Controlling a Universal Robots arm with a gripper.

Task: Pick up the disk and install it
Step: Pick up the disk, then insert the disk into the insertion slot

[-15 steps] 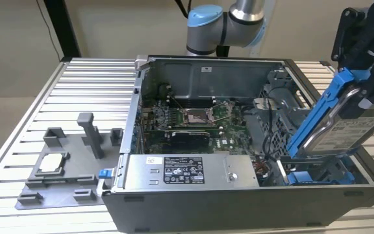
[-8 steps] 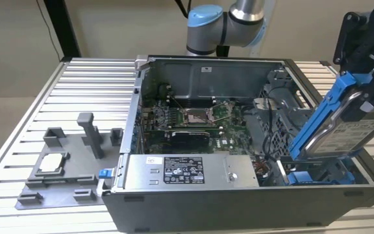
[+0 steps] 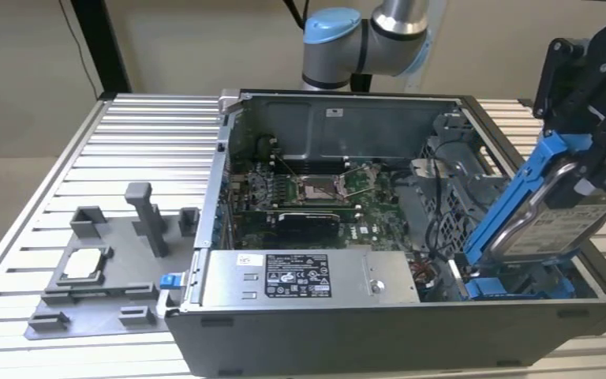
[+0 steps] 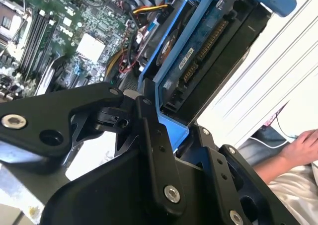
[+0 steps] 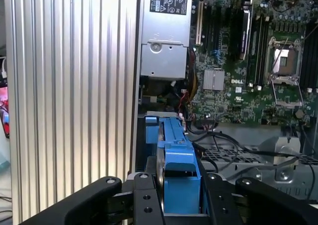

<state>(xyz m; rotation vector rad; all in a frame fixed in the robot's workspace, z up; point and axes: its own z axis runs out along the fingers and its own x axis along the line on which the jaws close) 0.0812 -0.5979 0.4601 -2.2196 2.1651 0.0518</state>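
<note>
One grey fixture plate (image 3: 124, 304) lies on the ribbed tabletop (image 3: 145, 142) at about eight o'clock in the exterior view, and a small white-topped chip (image 3: 82, 264) sits in one of its pockets.

Next we come to the open computer case (image 3: 387, 339), which fills the middle of that view with its interior facing up. At six o'clock inside the case, along the near wall, rests the grey power supply box (image 3: 303, 276) with its black-and-white label. Toward twelve o'clock from it we see the green motherboard (image 3: 366, 207), with the CPU socket (image 3: 317, 187) near its middle. The robot arm (image 3: 361, 39) rises behind the case at twelve o'clock.

At three o'clock in the exterior view we find the disk (image 3: 555, 225) in its blue carrier (image 3: 514, 197). It is steeply tilted, its upper end clenched in the black gripper (image 3: 587, 150) and its lower end down among the blue parts in the case's corner at about four o'clock — whether it touches them we cannot tell.

In both wrist views the gripper (image 4: 176, 135) (image 5: 179, 195) grasps the disk (image 4: 208, 51) (image 5: 176, 155) by the carrier's sides, one finger on each side. In the second wrist view a person's hand (image 4: 298, 145) rests beyond the tabletop's edge, well apart from the disk.
</note>
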